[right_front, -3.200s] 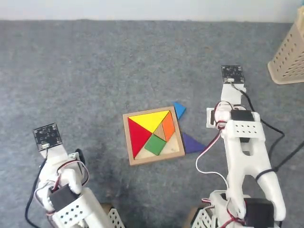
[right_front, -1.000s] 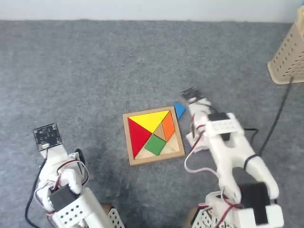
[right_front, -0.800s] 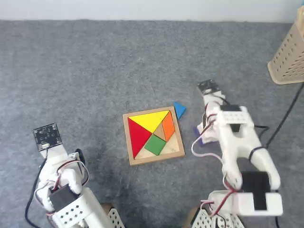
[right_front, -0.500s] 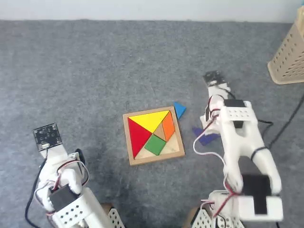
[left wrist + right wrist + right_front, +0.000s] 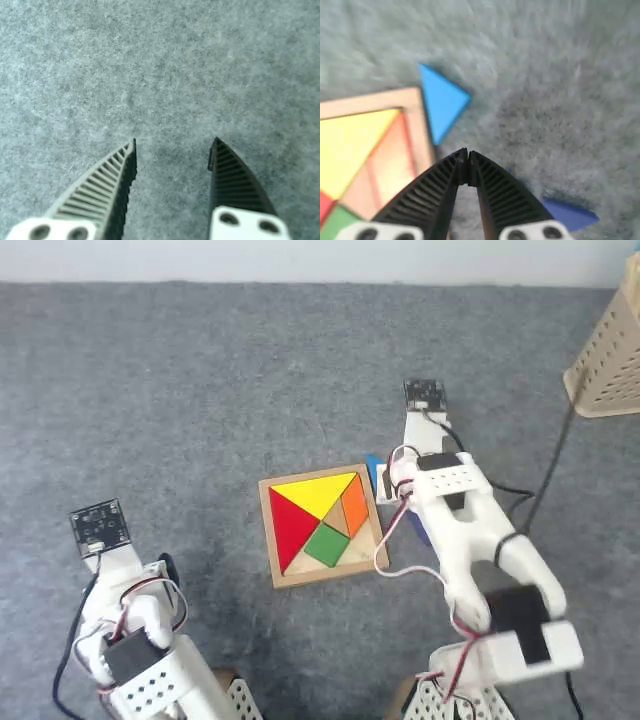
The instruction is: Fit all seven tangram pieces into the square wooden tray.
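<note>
The square wooden tray [image 5: 271, 536] lies mid-carpet holding a yellow triangle [image 5: 315, 492], a red triangle [image 5: 289, 525], a green square [image 5: 327, 544] and an orange piece [image 5: 356, 504]. My right arm [image 5: 445, 490] hangs over the tray's right edge. Its gripper [image 5: 468, 153] is shut on nothing, tips just off the tray rim [image 5: 423, 136] and near the blue triangle [image 5: 440, 100], which lies on the carpet. A purple piece [image 5: 568, 214] lies on the carpet beside it, partly under the arm [image 5: 419, 531]. My left gripper [image 5: 172, 145] is open over bare carpet.
A beige slatted basket [image 5: 610, 350] stands at the far right edge. The left arm [image 5: 130, 625] sits at the near left corner, well away from the tray. Grey carpet stretches open behind and to the left of the tray.
The right arm swung out to the right, then came back left to the tray's right edge. The purple piece has shifted slightly to the right. The left arm kept still.
</note>
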Robot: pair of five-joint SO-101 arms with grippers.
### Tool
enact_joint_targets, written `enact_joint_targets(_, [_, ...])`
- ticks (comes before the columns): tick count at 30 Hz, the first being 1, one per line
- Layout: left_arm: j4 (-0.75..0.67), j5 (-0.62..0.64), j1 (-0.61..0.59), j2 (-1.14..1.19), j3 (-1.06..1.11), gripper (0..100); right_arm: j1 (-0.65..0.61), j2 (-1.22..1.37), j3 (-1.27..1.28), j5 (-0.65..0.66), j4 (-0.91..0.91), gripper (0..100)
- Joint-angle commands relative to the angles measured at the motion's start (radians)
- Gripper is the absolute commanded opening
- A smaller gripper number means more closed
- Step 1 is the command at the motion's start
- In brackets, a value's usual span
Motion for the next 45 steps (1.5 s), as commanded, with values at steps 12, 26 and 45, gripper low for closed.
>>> enact_joint_targets(12, [0.003,0.009,0.002,-0.011,-0.019,23,0.11,-0.022,-0.038,0.288,0.294,0.6])
enact_joint_targets(26, [0.003,0.009,0.002,-0.011,-0.019,23,0.139,-0.369,0.057,0.207,0.36,0.7])
enact_joint_targets(45, [0.003,0.009,0.002,-0.011,-0.019,23,0.113,-0.124,0.043,-0.181,0.435,26.0])
